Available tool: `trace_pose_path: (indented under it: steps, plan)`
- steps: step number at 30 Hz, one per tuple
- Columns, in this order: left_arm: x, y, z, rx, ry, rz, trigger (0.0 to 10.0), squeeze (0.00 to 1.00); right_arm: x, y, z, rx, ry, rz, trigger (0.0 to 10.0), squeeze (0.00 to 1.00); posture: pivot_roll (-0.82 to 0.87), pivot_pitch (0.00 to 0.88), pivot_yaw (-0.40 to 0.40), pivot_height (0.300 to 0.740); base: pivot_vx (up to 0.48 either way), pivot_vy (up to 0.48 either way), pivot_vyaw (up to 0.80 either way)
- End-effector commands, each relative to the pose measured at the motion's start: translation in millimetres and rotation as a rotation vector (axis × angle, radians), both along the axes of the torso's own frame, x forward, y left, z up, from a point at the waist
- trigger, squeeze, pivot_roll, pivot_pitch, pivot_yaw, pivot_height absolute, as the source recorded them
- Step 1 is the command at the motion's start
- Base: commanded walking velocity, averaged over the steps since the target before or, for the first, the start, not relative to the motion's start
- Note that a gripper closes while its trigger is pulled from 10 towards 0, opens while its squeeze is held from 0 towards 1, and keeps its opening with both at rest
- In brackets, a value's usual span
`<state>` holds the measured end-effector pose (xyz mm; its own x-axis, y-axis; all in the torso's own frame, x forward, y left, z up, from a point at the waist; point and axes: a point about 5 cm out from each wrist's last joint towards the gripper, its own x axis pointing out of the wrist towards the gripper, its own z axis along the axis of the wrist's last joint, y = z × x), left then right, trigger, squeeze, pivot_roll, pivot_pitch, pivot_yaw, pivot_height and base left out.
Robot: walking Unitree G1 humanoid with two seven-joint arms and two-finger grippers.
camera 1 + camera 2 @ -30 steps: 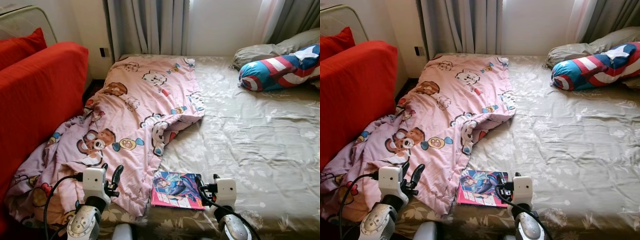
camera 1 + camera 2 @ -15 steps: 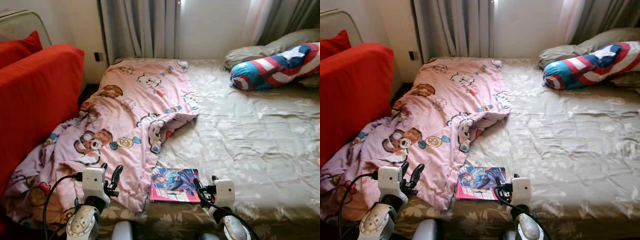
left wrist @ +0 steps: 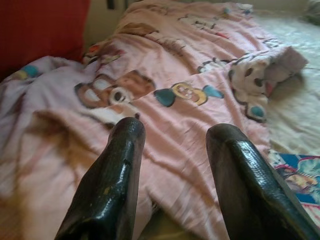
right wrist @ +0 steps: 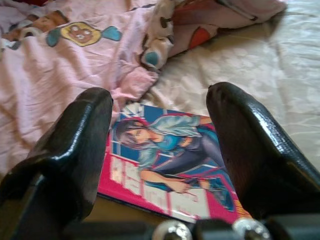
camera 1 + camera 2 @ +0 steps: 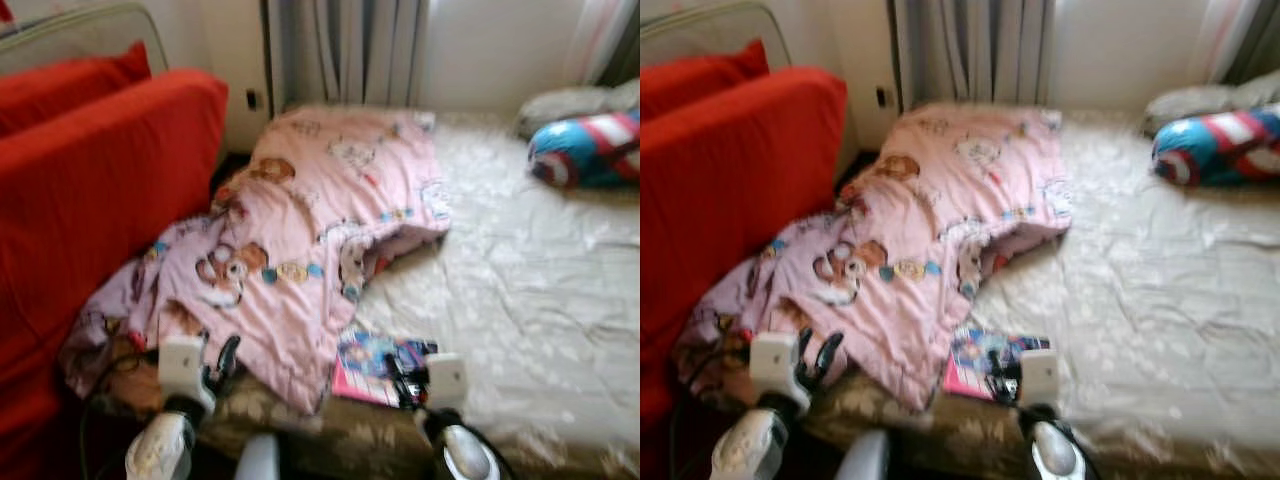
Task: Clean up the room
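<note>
While the right gripper (image 4: 160, 150) holds its fingers (image 4: 250, 145) spread above the comic book (image 4: 170, 165) at the bed's (image 5: 540, 300) near edge, the left gripper (image 3: 172, 165), also open, hovers over the pink blanket (image 5: 310, 240). A shallow pinch could nudge the thin book off the edge.
</note>
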<state>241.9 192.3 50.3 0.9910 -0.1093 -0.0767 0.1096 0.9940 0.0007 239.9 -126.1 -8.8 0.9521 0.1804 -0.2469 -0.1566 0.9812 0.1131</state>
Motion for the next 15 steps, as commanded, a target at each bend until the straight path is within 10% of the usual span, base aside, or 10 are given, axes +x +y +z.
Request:
trace_pose_path:
  steps: [1, 15]
  plan:
    - [3.6, -3.0, 3.4, -0.004, -0.008, -0.015, 10.0, 0.0, -3.0, -5.2, -3.5, 0.001, 0.021, -0.016, 10.0, 0.0, 0.03, 0.014, 0.004, 0.633, 0.0, 0.0, 0.0]
    - [9.9, -1.5, 7.4, -0.001, -0.013, -0.02, 10.0, 0.0, 10.8, -20.5, -18.5, 0.099, 0.21, -0.194, 10.0, 0.0, 0.06, 0.049, 0.015, 0.633, 0.0, 0.0, 0.0]
